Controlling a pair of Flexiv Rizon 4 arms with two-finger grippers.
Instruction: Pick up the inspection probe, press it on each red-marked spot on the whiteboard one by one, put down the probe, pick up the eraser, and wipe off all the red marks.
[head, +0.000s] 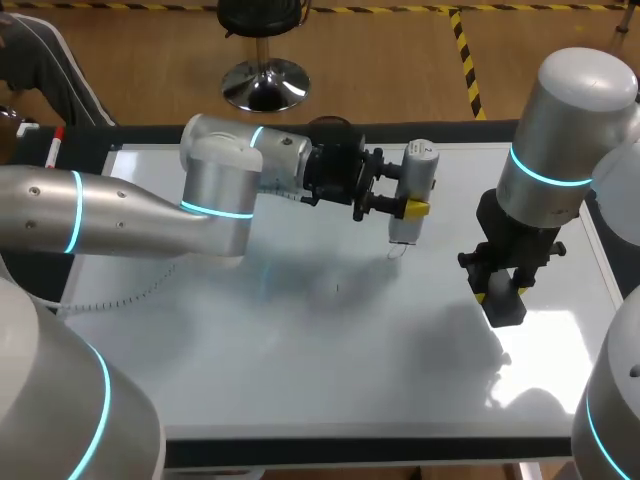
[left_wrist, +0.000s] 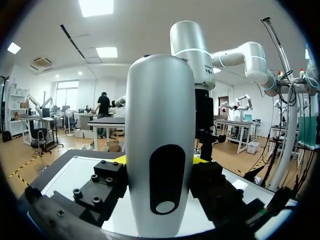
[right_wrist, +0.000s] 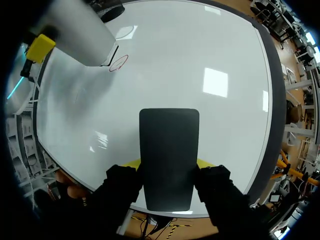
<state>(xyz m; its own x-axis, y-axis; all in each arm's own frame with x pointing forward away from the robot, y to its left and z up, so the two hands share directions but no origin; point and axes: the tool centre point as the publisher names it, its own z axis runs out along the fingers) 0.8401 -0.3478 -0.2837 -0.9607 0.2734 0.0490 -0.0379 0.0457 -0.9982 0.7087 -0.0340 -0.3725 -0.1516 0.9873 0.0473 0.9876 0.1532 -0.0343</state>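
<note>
Above the whiteboard (head: 300, 380), probe (head: 412, 205), eraser (head: 503, 300) well apart

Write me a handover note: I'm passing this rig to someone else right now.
Left gripper: shut on the silver cylindrical inspection probe, its tip beside a thin red circle on the whiteboard; contact unclear.
Right gripper: shut on the black rectangular eraser, held over the board's right side.
Done: both tools picked up.
To do: put down probe, wipe the circle; another small faint mark visible.
</note>
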